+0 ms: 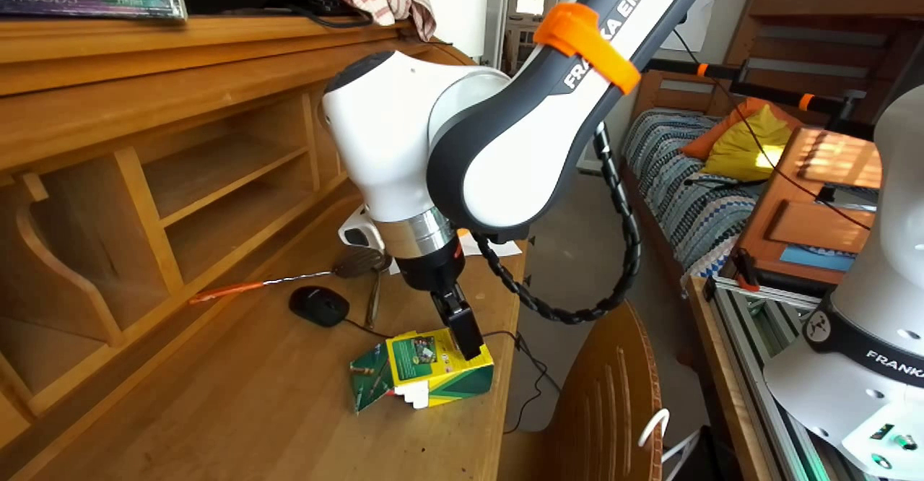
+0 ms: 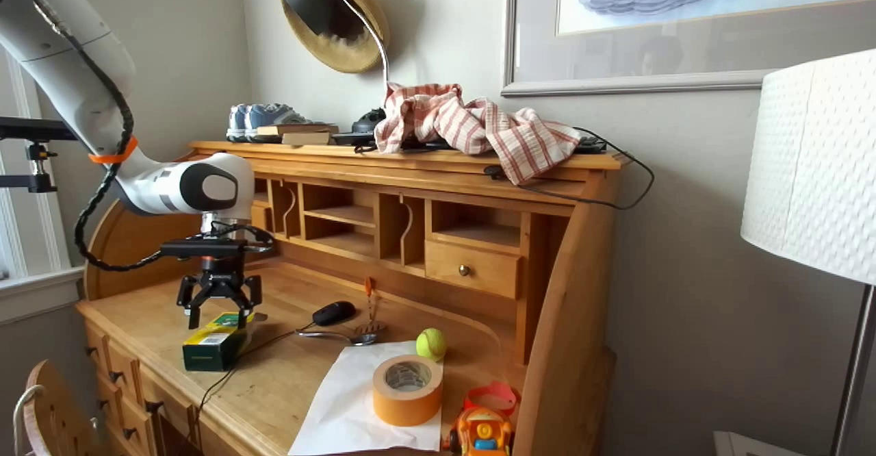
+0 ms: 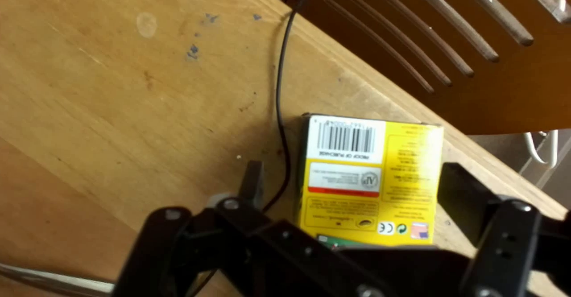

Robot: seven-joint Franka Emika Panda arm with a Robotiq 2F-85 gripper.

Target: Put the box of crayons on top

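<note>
Tool (image 2: 218,322) spread wide | box of crayons (image 3: 368,179) below or between jaws, unclear which

Pale wall (image 2: 452,31), wooden desk (image 2: 280,377), white-shaded lamp (image 2: 814,168) — a bed (image 1: 700,214) with cushions (image 1: 747,147).

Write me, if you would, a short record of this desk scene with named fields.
Task item: box of crayons, its end flap open
Resting place: rolltop desk, near its front edge
Gripper: open, jaws either side of the box in the wrist view, not gripping it
Also on desk: black computer mouse, tennis ball, roll of tape on white paper
</note>
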